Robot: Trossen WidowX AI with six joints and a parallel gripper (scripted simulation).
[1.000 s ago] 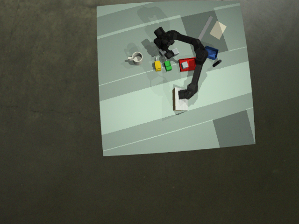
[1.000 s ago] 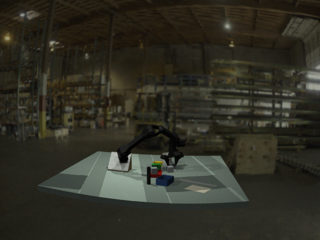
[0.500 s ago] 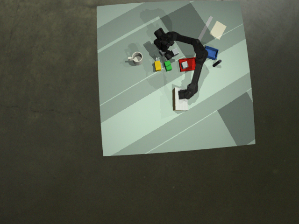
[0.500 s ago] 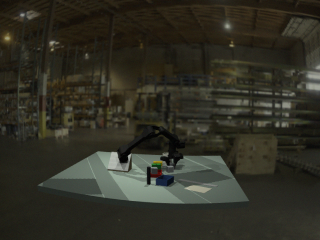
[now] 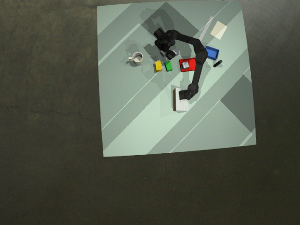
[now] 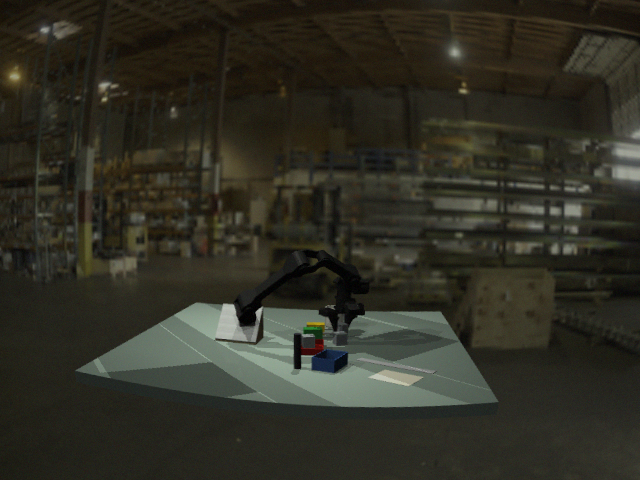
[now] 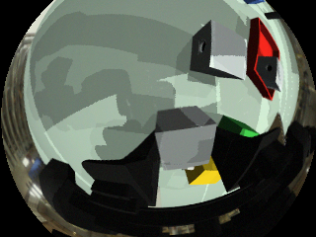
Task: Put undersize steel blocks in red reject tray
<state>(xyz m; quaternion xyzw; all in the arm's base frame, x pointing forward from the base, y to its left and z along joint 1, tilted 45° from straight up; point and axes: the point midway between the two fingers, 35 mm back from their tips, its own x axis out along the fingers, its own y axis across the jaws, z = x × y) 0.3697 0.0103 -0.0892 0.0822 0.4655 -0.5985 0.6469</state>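
Room: a dim warehouse with tall racking, a timber ceiling, a few lamps; a big wooden crate stands on the concrete floor behind the table.
Table: pale green top [image 5: 131, 135] [image 6: 170, 372] [image 7: 64, 44], crossed by diagonal bands of light and shade.
Arm: black, jointed [image 5: 198, 70] [image 6: 279, 281], reaching over the red tray from beside a white-faced wedge [image 5: 180, 106] [image 6: 227, 330].
Gripper: black, two-fingered [image 5: 172, 53] [image 6: 341, 322] [image 7: 187, 158], closed on a grey steel block [image 7: 185, 143] between its fingers, low over the table.
Mug: pale, handled [image 5: 138, 61], well apart from the trays.
Red reject tray: shallow, open [image 5: 190, 70] [image 6: 316, 351] [image 7: 264, 41], one bored steel block [image 5: 185, 64] [image 6: 308, 340] [image 7: 268, 69] inside.
Blue tray: small, open [image 5: 212, 52] [image 6: 329, 363], nothing seen in it.
Loose steel block: bored [image 6: 339, 338] [image 7: 224, 46], on the table between the grip and the red tray.
Green GO gauge: green-handled [image 5: 168, 66] [image 6: 312, 332] [image 7: 237, 125], lying beside the yellow-handled gauge [image 5: 158, 66] [image 6: 315, 325] [image 7: 204, 173], out of the grip.
Risk: a low sideways carry could knock the loose block or gauges; an off-centre grip could twist the held block. Dropped onto the block already in the tray, it might perch or tumble out. If its bore is actually good, rejecting it would be the error; the pictures cannot settle that.
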